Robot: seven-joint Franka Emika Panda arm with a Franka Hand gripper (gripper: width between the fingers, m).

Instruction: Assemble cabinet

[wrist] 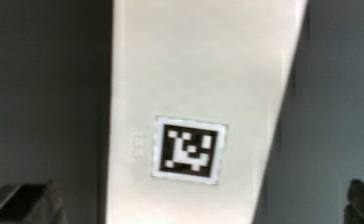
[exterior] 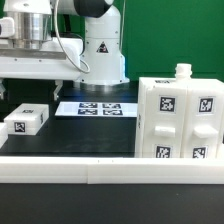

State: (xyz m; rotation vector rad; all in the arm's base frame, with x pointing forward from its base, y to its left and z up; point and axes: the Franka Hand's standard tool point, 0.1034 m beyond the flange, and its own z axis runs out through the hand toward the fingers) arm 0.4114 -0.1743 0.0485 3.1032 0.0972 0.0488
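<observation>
The cabinet [exterior: 181, 120], a large white box with tagged blocks on its front, stands at the exterior view's right, and a small white knob [exterior: 183, 71] sits on top of it. A long white panel [exterior: 28, 121] with tags lies at the exterior view's left. My gripper [exterior: 38, 72] hangs above that panel. In the wrist view the panel [wrist: 200, 80] runs lengthwise between my fingers, with a tag [wrist: 191, 150] near them. My gripper [wrist: 189, 205] is open. Both dark fingertips [wrist: 22, 203] stand clear of the panel's edges, and nothing is held.
The marker board [exterior: 93, 108] lies flat at the back middle of the black table. A long white border rail [exterior: 100, 169] runs along the front. The robot's base [exterior: 101, 52] stands behind the marker board.
</observation>
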